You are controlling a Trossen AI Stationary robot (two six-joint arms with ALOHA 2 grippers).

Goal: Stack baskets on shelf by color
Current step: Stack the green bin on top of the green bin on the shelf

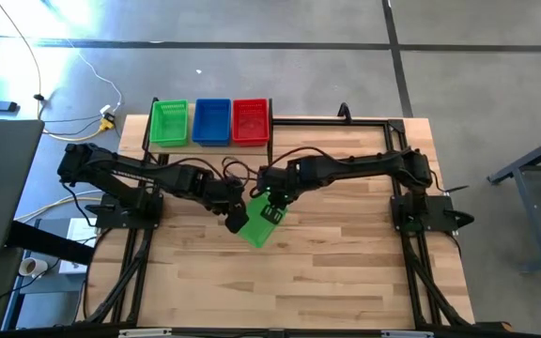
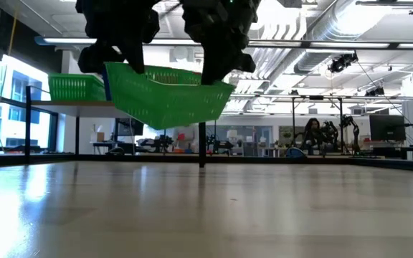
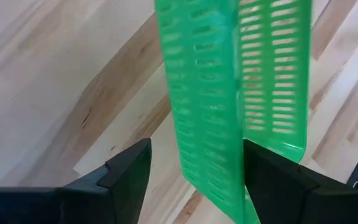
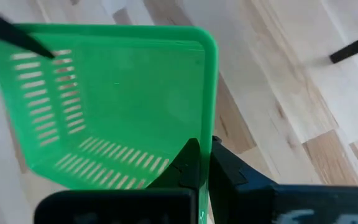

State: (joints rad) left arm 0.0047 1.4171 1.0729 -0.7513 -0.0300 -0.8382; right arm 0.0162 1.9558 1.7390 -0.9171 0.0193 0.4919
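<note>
Midair, green basket (image 1: 261,223) pinched at rim by right gripper (image 1: 272,201); left gripper (image 1: 237,218) wide, straddling opposite wall.

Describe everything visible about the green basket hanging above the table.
The green rectangular plastic basket has slotted mesh walls, a smooth rounded rim and an empty inside. It hangs tilted, clear of the plank-topped wooden table, near its middle. The right tool is shut on one rim wall. The left tool stands open, its fingers straddling another wall.
</note>
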